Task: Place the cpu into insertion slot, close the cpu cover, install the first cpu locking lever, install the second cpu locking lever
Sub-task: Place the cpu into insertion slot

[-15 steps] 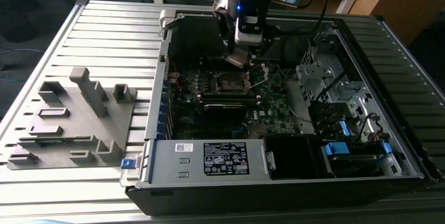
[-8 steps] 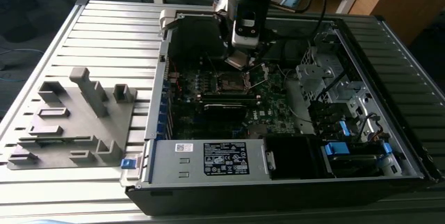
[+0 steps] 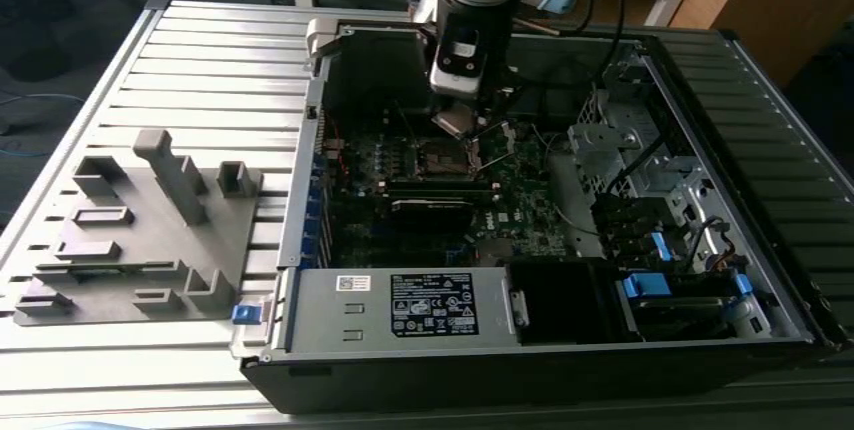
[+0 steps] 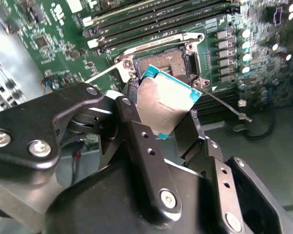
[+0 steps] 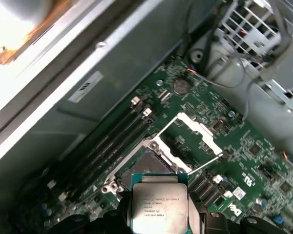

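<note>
In the exterior view the gripper hangs inside the open computer case, over the far part of the green-black motherboard. The cpu shows as a small pale square at the gripper's tip. It is tilted and sits just above the insertion slot, a dark square edged in silver, and apart from it. A grey fixture block lies on the slatted table at the exterior view's left, well apart from the case. The chip's face and the hinged cover are too small to make out from here.

The second wrist view gives the grip itself. Two black fingers press on opposite edges of the cpu, so the gripper is pinching it. The chip has a plain silver-grey metal top with a teal rim, and one corner is hidden behind a finger. Beyond it lies the insertion slot, bare and dark. A thin wire lever sticks out from the slot's corner.

In the first wrist view the cpu faces the camera with fine print on its metal top. It covers the near part of the insertion slot. The cpu cover, a silver frame with a square opening, is swung open on the far side of the slot. Long memory slots run beside the slot.
</note>
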Tool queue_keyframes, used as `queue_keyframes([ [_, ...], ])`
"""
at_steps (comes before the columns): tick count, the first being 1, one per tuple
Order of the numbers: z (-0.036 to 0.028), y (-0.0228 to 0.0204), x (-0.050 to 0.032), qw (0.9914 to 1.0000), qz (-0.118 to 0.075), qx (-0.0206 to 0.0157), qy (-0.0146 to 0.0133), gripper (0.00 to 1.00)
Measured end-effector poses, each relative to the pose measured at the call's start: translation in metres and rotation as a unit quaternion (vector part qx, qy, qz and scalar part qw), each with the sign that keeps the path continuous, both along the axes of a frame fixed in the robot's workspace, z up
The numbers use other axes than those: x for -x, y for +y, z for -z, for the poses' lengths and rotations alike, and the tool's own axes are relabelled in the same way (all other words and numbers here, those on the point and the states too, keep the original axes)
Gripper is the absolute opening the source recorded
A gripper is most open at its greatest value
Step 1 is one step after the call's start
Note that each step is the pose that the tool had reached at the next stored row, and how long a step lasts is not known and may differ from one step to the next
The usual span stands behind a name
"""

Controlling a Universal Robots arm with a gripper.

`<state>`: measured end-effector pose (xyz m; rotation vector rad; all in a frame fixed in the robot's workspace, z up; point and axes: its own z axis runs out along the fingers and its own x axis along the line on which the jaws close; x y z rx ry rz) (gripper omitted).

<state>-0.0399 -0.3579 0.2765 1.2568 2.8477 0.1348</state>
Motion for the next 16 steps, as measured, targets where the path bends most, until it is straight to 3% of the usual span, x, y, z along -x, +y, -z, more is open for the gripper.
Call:
queue_keyframes([
  [4, 0.0035, 0.0, 0.0, 0.99932, 0.037, 0.0, 0.0, 0.54],
  [8, 0.0064, 0.0, 0.0, 0.99735, 0.073, 0.0, 0.0, 0.54],
  [12, 0.0095, 0.0, 0.0, 0.994, 0.109, 0.0, 0.0, 0.54],
  [16, 0.012, 0.0, 0.0, 0.98943, 0.145, 0.0, 0.0, 0.54],
])
